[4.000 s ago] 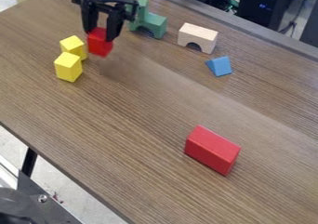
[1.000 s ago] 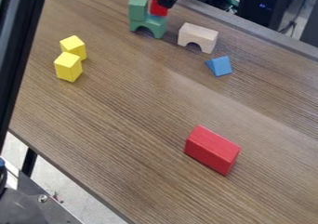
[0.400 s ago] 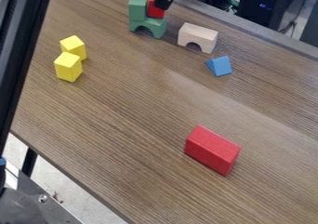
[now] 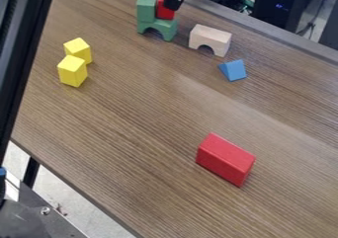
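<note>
Red block sits on green arch beside green block, placement apparently done; gripper adjacent, grip state indeterminate.

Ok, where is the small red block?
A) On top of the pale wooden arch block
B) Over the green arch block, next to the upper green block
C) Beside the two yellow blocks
B: the small red block shows over the green arch block, alongside the upper green block, with the gripper right at it.
</note>
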Controlling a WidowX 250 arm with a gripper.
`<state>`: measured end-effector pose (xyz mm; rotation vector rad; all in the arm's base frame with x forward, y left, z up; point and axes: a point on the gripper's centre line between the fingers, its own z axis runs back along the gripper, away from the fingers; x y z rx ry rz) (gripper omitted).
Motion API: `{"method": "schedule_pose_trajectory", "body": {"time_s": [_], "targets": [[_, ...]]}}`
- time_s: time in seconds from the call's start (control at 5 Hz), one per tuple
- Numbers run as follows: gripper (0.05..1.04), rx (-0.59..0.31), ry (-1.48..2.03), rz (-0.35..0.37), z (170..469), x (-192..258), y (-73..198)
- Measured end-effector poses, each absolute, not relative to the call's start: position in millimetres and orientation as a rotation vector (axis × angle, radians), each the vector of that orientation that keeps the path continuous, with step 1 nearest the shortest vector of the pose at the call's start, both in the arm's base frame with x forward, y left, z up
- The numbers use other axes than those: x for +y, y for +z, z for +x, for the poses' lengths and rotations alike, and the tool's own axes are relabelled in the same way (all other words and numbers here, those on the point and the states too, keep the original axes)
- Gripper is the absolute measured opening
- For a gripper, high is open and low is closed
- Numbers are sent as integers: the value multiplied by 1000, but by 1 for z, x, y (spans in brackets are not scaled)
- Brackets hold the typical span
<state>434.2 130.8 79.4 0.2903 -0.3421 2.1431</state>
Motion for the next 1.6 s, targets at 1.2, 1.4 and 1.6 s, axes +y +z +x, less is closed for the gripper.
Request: {"method": "schedule_pose_trajectory", "body": {"time_s": [1.2, 1.4, 1.6], "targets": [[999, -352, 2341, 244, 397, 128, 112], [999, -381, 2418, 181, 377, 133, 133], [999, -368, 2580, 33, 336, 145, 169]]}}
